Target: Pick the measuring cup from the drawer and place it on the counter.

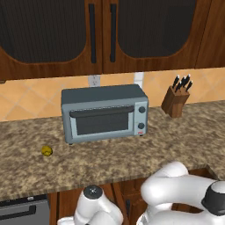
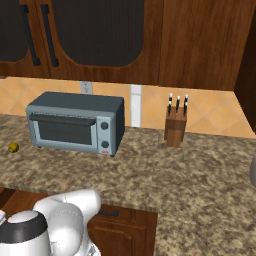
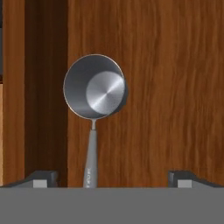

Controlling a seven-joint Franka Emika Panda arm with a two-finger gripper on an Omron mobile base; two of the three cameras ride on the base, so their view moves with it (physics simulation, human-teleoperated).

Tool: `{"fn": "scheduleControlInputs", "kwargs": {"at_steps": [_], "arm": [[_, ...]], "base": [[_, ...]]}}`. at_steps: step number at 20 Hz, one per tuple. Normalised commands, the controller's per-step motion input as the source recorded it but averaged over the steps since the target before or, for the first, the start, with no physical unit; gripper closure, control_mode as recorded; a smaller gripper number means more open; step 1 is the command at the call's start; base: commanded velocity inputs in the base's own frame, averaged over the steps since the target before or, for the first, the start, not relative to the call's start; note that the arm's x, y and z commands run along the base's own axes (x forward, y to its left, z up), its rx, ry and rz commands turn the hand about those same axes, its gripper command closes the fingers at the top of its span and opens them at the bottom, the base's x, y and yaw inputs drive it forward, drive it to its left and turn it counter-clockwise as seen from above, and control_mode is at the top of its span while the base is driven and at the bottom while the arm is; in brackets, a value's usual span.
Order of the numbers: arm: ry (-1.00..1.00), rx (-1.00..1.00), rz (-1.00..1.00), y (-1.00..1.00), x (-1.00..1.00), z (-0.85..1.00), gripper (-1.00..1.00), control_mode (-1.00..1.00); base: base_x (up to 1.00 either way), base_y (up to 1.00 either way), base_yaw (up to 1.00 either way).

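Spread wide and empty, our gripper (image 3: 111, 178) looks down on the small silvery metal measuring cup (image 3: 95, 87) lying on the brown wooden drawer floor (image 3: 175, 87). We should probably descend centred over its thin straight handle (image 3: 91, 157) before closing.

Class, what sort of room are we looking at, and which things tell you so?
A kitchen, rendered: a toaster oven and knife block stand on a granite counter under dark wood cupboards.
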Motion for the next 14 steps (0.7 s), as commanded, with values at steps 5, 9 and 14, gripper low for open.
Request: {"fn": "scheduleControlInputs", "kwargs": {"at_steps": [5,9,14], "arm": [[0.00,-0.07,0.00,0.17,-0.02,-0.36,-1.00,-1.00],[0.00,-0.07,-0.01,0.33,0.00,-0.39,-1.00,-1.00],[0.04,-0.03,0.00,0.25,0.00,-0.22,-1.00,-1.00]], "base": [[0.00,0.00,0.00],[0.00,0.00,0.00],[0.00,0.00,0.00]]}}
